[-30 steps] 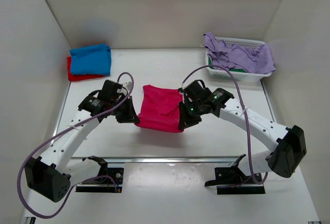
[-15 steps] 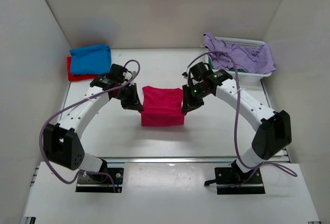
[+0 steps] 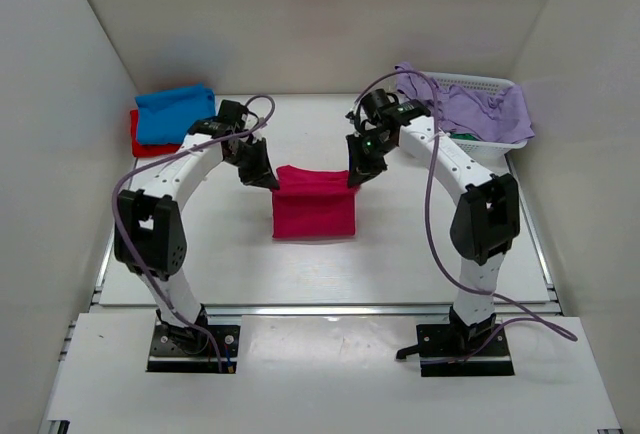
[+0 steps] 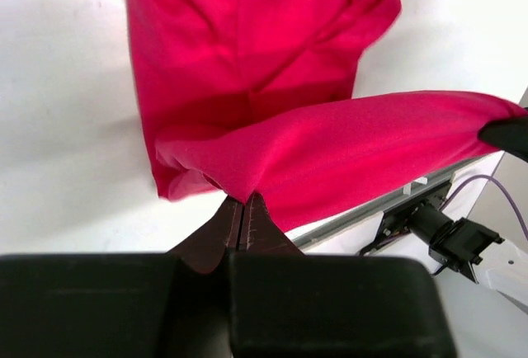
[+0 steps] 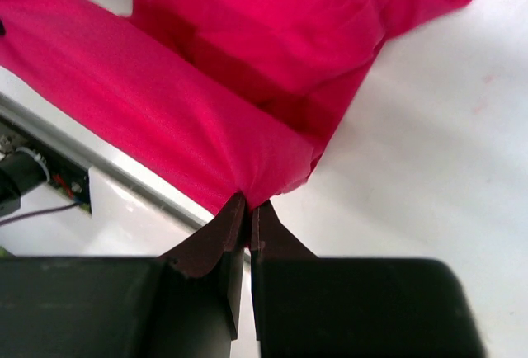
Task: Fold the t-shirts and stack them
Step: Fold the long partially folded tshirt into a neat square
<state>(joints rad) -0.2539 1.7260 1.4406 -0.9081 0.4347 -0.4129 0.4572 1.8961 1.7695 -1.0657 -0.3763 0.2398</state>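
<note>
A crimson-pink t-shirt [image 3: 313, 209] lies partly folded in the middle of the table. My left gripper [image 3: 264, 176] is shut on its near left corner, and my right gripper [image 3: 353, 176] is shut on its near right corner. Both hold the near edge up above the table. In the left wrist view the shut gripper [image 4: 242, 201] pinches the cloth [image 4: 330, 152]. In the right wrist view the shut gripper [image 5: 249, 203] pinches the cloth [image 5: 206, 102] too. A folded blue t-shirt [image 3: 176, 114] lies on a red t-shirt [image 3: 148, 146] at the back left.
A white slatted basket [image 3: 470, 144] stands at the back right with lilac cloth [image 3: 462, 106] draped over it. White walls close in the table on the left, back and right. A metal rail [image 3: 330, 306] runs along the near table edge.
Both grippers have carried the held edge of the pink shirt away from the near side toward the back, over the rest of the cloth. The shirt now lies folded shorter.
</note>
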